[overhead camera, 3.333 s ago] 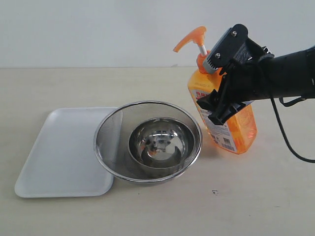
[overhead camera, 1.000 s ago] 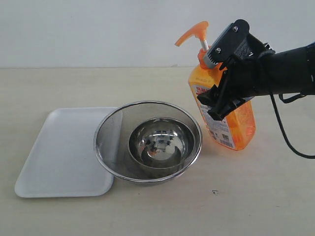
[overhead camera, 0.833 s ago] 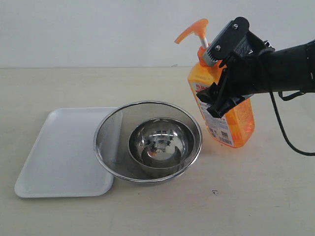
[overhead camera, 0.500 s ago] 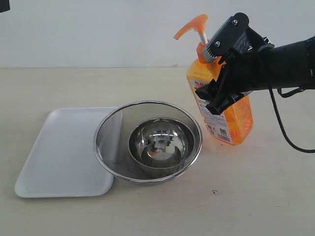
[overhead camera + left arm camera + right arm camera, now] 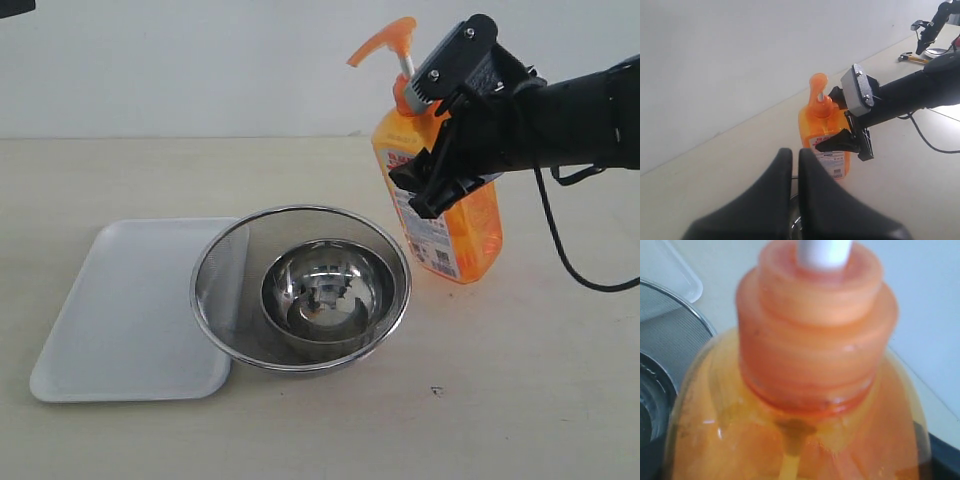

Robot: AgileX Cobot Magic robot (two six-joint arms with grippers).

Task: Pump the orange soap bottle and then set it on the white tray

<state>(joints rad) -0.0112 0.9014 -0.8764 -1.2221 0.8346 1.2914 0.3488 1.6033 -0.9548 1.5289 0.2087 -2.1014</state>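
Beige tabletop point(image 5: 520, 400): right gripper point(image 5: 432, 140) clamps the tilted orange soap bottle point(image 5: 455, 235) just right of the mesh strainer bowl point(image 5: 225, 260). Pumping looks pending; the left gripper point(image 5: 795, 170), closed and empty, should press the pump head point(image 5: 385, 40).

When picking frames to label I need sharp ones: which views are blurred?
Exterior view: sharp, evenly lit, orange soap bottle crisp. Left wrist view: bottle in focus, the near left gripper blurred. Right wrist view: bottle neck too close, soft.
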